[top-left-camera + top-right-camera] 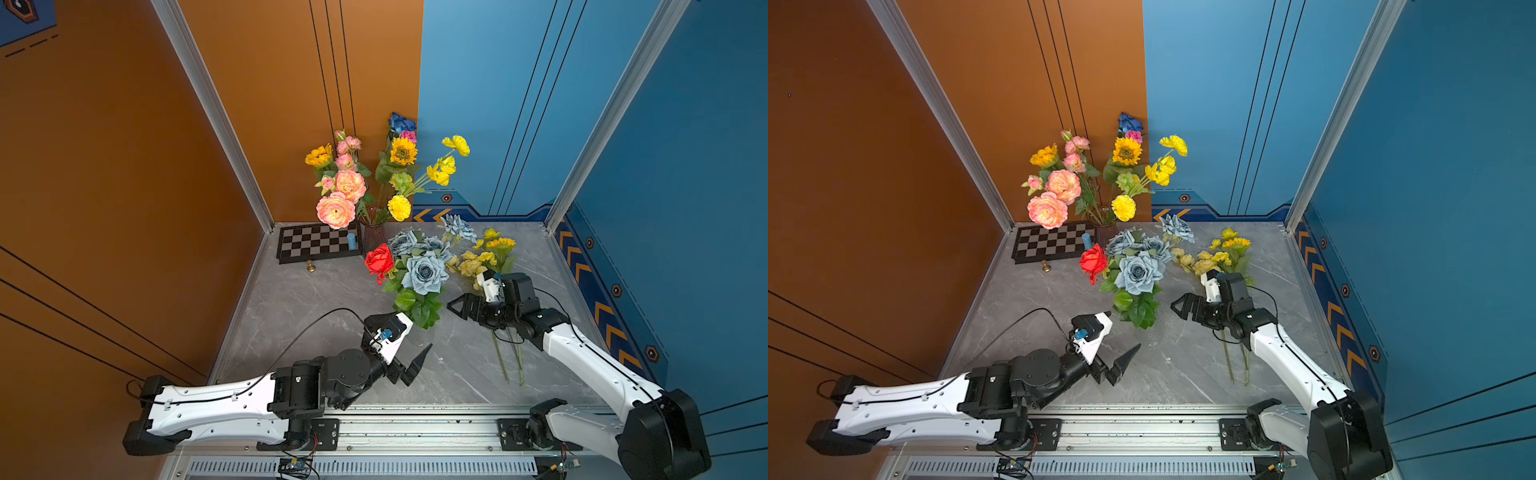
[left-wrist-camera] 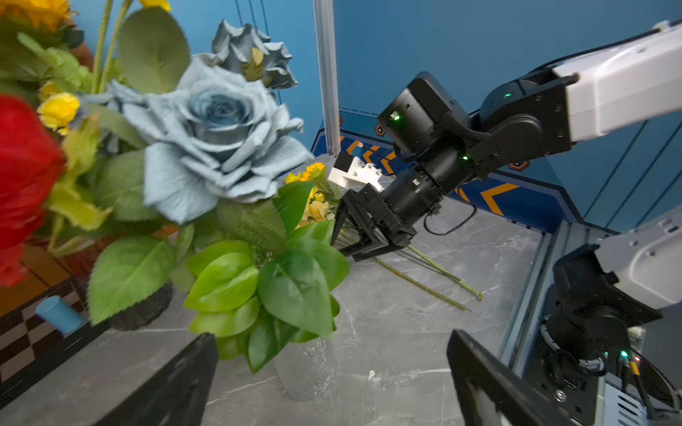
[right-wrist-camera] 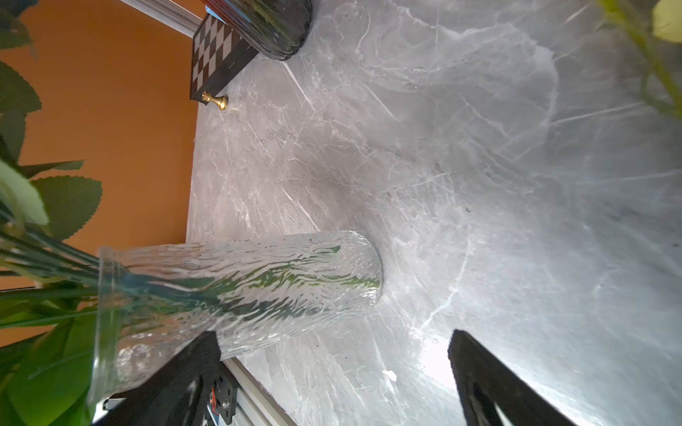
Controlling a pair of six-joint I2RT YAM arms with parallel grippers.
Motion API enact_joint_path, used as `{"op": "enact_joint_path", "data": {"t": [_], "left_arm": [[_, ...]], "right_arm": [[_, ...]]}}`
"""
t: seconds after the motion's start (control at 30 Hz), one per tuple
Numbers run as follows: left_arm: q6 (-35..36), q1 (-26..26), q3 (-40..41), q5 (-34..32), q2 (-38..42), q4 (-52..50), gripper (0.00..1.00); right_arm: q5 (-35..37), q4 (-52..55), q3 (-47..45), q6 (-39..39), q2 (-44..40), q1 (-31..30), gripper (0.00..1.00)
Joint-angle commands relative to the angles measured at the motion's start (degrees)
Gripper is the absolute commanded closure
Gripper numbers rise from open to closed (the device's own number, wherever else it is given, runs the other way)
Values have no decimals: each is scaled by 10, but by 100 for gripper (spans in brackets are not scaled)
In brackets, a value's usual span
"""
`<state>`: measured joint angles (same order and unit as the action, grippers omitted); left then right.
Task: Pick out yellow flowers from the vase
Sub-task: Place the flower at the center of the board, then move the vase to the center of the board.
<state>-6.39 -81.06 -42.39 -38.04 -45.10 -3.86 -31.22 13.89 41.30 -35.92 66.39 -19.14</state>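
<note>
Yellow flowers, sunflowers (image 1: 403,150) and a pompom (image 1: 399,207) among them, stand with pink peonies (image 1: 336,210) in a dark vase (image 1: 374,237) at the back wall. More yellow flowers (image 1: 482,257) lie on the table at the right, stems (image 1: 505,361) toward the front. A clear ribbed vase (image 3: 240,291) mid-table holds grey-blue roses (image 1: 424,272) and a red rose (image 1: 379,258). My left gripper (image 1: 409,345) hangs open and empty just in front of this clear vase (image 2: 306,365). My right gripper (image 1: 455,305) is open and empty to its right, above the lying stems.
A chessboard (image 1: 316,243) with a blue cylinder (image 1: 351,241) lies at the back left, a gold pawn (image 1: 310,266) in front of it. Walls enclose the table on three sides. The arms' metal rail (image 1: 415,432) runs along the front edge.
</note>
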Motion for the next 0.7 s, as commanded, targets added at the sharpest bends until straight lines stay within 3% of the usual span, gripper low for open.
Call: {"op": "enact_joint_path", "data": {"t": [0.0, 0.37, 0.67], "left_arm": [[-62, 0, 38, -69, 19, 9, 1], [-198, 17, 146, -99, -37, 70, 3], [-234, 78, 178, -30, -139, 197, 2]], "right_arm": [[-10, -50, -10, -23, -1, -4, 0], [12, -46, -33, -54, 17, -3, 0], [0, -53, -35, -67, 35, -22, 0]]}}
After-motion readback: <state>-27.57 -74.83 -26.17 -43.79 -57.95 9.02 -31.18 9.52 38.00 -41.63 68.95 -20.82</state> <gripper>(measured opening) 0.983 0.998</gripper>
